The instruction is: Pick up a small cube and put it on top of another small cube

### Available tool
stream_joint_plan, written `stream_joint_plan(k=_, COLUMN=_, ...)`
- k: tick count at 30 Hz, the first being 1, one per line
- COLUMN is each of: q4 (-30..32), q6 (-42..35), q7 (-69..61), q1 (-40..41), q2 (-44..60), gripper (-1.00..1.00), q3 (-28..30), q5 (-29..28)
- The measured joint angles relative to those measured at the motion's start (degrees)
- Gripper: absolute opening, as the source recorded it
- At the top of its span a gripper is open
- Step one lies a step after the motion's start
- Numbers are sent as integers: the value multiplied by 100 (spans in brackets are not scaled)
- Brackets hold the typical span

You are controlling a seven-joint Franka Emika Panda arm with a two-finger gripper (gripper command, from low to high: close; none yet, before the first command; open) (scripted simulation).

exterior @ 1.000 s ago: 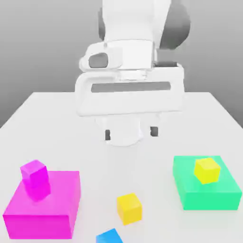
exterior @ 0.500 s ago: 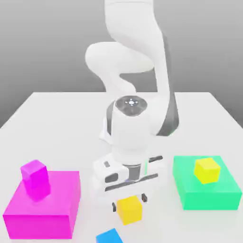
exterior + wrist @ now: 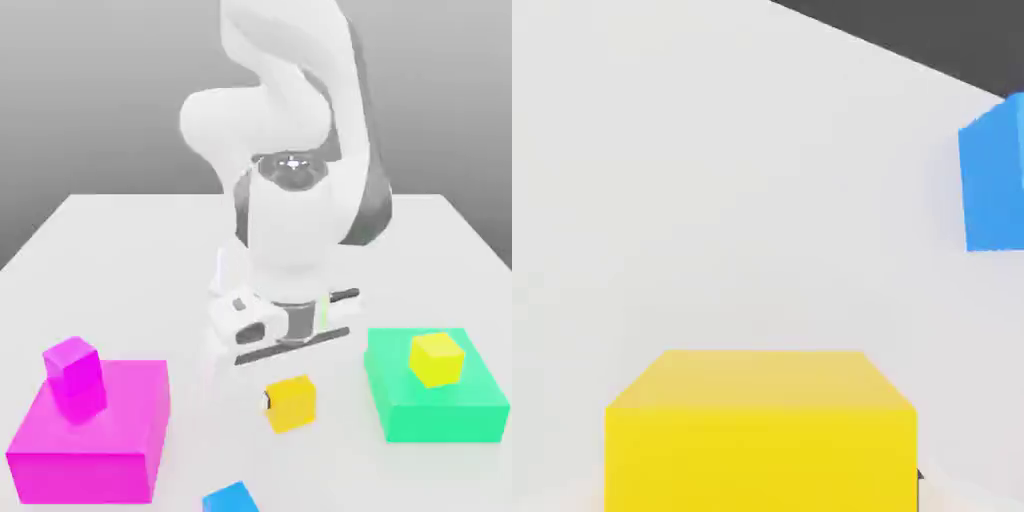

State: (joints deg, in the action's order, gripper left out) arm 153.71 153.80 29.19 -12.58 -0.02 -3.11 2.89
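Fingers [image 3: 290, 402] clamped on small golden-yellow cube [image 3: 292, 403].
Cube held clear of white worktop [image 3: 120, 260]; second yellow cube [image 3: 437, 359] sits on flat green block [image 3: 432, 412].

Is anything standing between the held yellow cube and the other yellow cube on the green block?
Nothing visible does. The pincer is shut on the small yellow cube, and only bare table lies between it and the second yellow cube on the green block, toward the exterior view's right.
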Motion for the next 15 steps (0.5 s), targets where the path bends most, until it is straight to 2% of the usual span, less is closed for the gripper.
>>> stream_joint_plan(k=7, q4=-147, q6=-1285, q7=941, q1=-1034, q2=-1149, gripper=-100, q3=-820, q5=148)
stream_joint_plan(k=11, q4=-30, q6=-654, q7=1199, q1=-1111, q2=-622, gripper=-100, q3=-952, q5=-41)
stream_joint_plan(k=12, q4=7, q6=-440, q7=1245, q1=-1112, q2=-443, gripper=100, q3=-957, q5=-97)
stream_joint_plan(k=15, q4=7, q6=-440, q7=1245, q1=-1112, q2=-443, gripper=100, q3=-957, q5=-97)
